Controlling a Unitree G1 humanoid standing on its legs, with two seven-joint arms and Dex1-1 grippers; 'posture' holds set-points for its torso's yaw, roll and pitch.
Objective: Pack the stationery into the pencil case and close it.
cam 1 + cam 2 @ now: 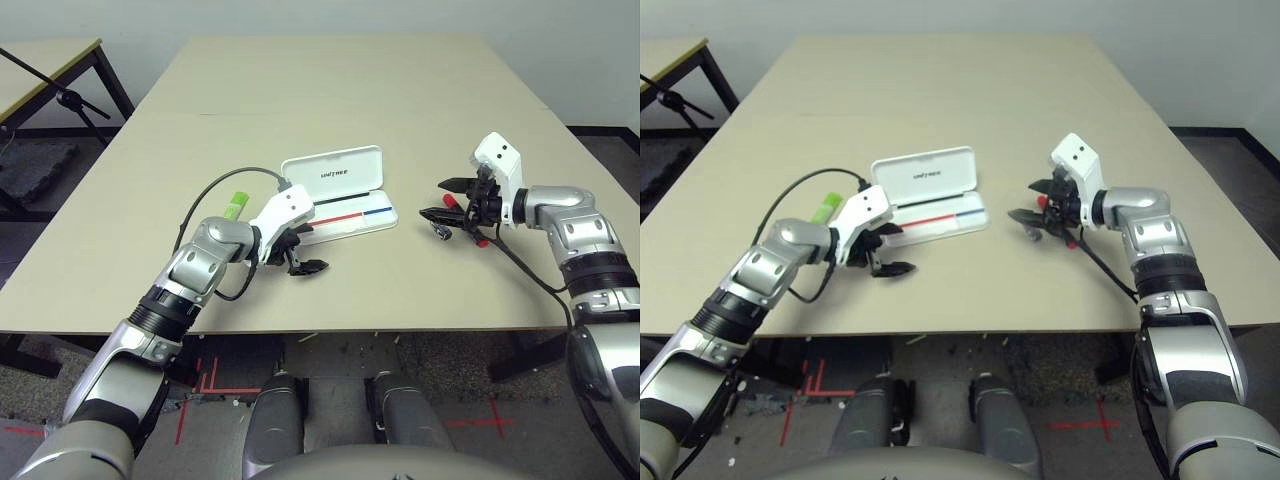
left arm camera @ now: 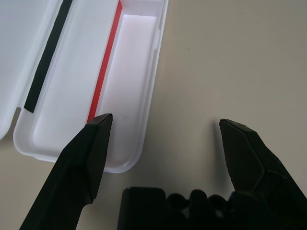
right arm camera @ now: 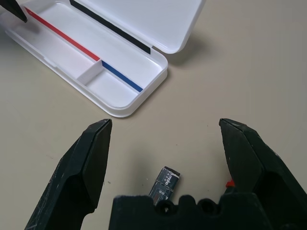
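Open white pencil case [image 1: 345, 195] lies on a table between two robot grippers.
Left gripper [image 1: 303, 262], fingers spread wide, hovers at its near-left corner; right gripper [image 1: 445, 198], also wide, above the small dark object.

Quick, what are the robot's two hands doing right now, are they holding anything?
Left hand: open, holding nothing, beside the open pencil case.
Right hand: open, holding nothing, above the small dark object.

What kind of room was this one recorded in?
Probably a lab or test room: a plain beige table, red tape marks on a speckled floor, and a black stand beside a second table against a bare wall.
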